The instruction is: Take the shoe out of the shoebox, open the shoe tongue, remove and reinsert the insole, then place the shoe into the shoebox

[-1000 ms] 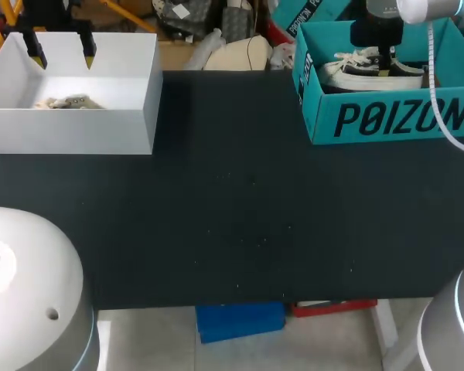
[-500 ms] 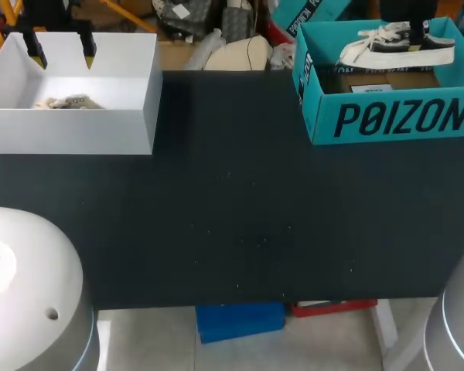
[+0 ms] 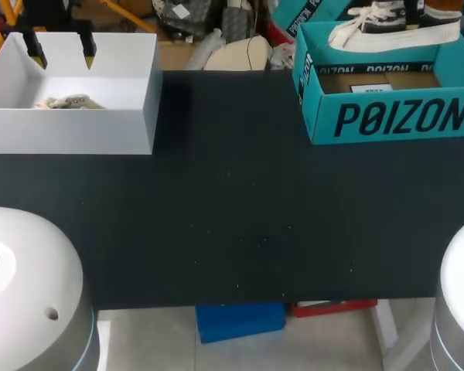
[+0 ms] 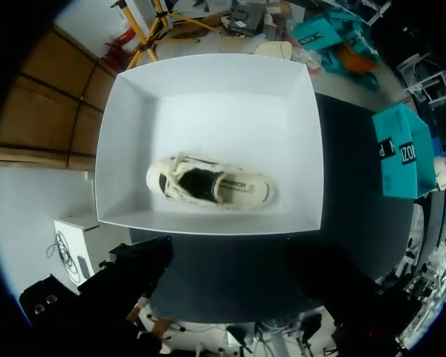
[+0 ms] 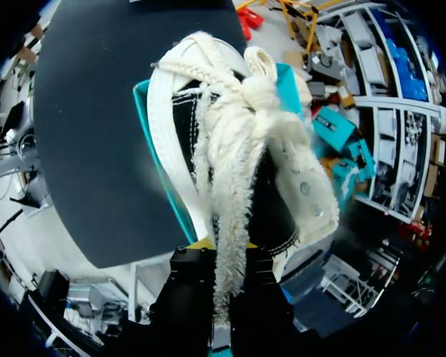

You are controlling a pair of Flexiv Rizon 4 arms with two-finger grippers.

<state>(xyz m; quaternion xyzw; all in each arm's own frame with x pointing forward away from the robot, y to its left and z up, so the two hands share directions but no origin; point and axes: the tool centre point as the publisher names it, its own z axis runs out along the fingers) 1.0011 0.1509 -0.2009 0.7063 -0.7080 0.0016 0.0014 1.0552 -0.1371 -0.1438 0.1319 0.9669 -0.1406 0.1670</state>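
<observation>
One shoe (image 3: 394, 27) hangs just above the teal shoebox (image 3: 387, 116) at the bench's (image 3: 240, 216) far right corner, toe toward centre. The right end effector (image 5: 224, 251) is closed on it, seemingly at the heel collar; fingers mostly hidden. Risk: a narrow pinch lets the shoe swing or slip, and trailing laces could catch the box wall. Right wrist points steeply down. The left end effector (image 3: 61, 50) is spread, empty, over the white box (image 3: 77, 131).

shoe (image 3: 394, 31): black canvas sneaker, white sole and laces; level, side-on, toe toward 9 o'clock; aloft over the box's far rim
shoebox (image 3: 387, 116): teal, open-topped, upright; table's 1 o'clock corner
</observation>
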